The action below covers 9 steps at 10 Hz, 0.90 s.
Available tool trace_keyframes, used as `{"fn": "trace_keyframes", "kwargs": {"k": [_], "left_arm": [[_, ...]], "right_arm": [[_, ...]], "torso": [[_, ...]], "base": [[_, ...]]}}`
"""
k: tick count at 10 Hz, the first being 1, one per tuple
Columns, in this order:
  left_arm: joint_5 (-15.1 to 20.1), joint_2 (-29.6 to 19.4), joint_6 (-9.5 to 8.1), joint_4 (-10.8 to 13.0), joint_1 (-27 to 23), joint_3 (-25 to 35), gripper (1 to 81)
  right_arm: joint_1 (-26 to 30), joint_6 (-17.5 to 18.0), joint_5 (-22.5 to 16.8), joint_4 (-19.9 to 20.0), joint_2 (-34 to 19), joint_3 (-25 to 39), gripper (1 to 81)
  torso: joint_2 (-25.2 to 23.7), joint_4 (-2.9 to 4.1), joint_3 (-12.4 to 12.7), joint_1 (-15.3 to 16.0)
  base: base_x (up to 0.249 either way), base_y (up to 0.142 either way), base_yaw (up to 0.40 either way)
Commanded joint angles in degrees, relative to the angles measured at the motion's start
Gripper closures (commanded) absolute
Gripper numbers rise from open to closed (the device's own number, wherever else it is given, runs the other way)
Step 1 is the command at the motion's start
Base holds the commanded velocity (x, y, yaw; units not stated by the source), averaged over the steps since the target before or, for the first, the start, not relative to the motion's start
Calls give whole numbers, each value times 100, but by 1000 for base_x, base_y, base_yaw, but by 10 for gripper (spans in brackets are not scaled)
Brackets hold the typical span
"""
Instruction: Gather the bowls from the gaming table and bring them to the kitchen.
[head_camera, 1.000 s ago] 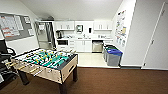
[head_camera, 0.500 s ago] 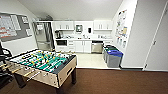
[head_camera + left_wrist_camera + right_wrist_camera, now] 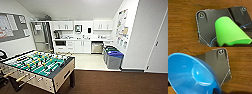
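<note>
Head view: kitchen (image 3: 82, 37) straight ahead past foosball table (image 3: 37, 66); carry step in hand, approach to the white table (image 3: 82, 39) by the cabinets called for next. Left wrist view adds green bowl (image 3: 229, 32), seemingly carried at that arm; right wrist view adds blue bowl (image 3: 191, 73). Fingers' state: cannot tell.

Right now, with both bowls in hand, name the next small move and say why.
Probably drive straight ahead, right of the foosball table, toward the kitchen counter. The green bowl and blue bowl ride at the wrists, and the counter lies across the brown carpet.
</note>
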Motion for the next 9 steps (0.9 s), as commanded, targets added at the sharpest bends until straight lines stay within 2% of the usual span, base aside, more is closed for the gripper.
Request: {"fn": "trace_keyframes", "kwargs": {"k": [1, 9], "left_arm": [[260, -72, 21, 74, -284, -25, 811], [260, -81, 21, 66, -283, -25, 811]], "right_arm": [[237, -14, -290, -39, -43, -14, 811], [237, -23, -290, -39, -51, -14, 811]], "torso": [[0, 0, 0, 0], [2, 0, 0, 0]], "base": [[186, -82, 0], [175, -82, 0]]}}
